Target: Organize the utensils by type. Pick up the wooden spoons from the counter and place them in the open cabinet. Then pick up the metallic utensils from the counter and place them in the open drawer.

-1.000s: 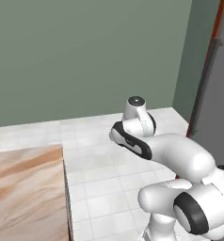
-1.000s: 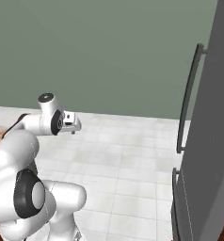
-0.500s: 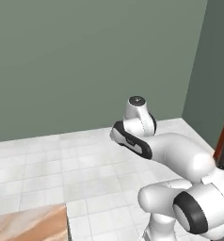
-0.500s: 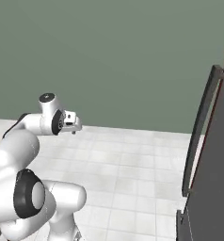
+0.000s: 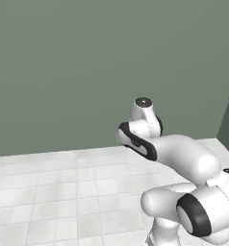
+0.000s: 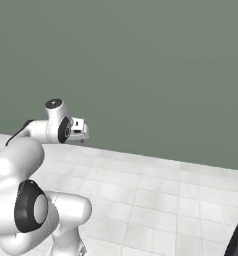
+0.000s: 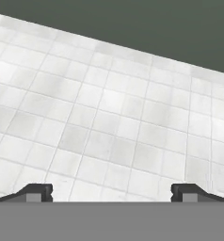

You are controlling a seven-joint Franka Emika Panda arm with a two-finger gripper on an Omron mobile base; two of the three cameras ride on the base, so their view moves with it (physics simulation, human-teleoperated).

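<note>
Fig. We see the end effector (image 7: 111,192) with its jaws spread wide and nothing between them. It points out over a white tiled floor (image 7: 109,122), toward the line where the tiles meet a plain grey-green wall (image 7: 132,19).

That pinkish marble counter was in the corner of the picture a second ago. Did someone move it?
No. The whole picture slid: the tiled floor and green wall shifted together, so the base turned and the counter left the view.
</note>
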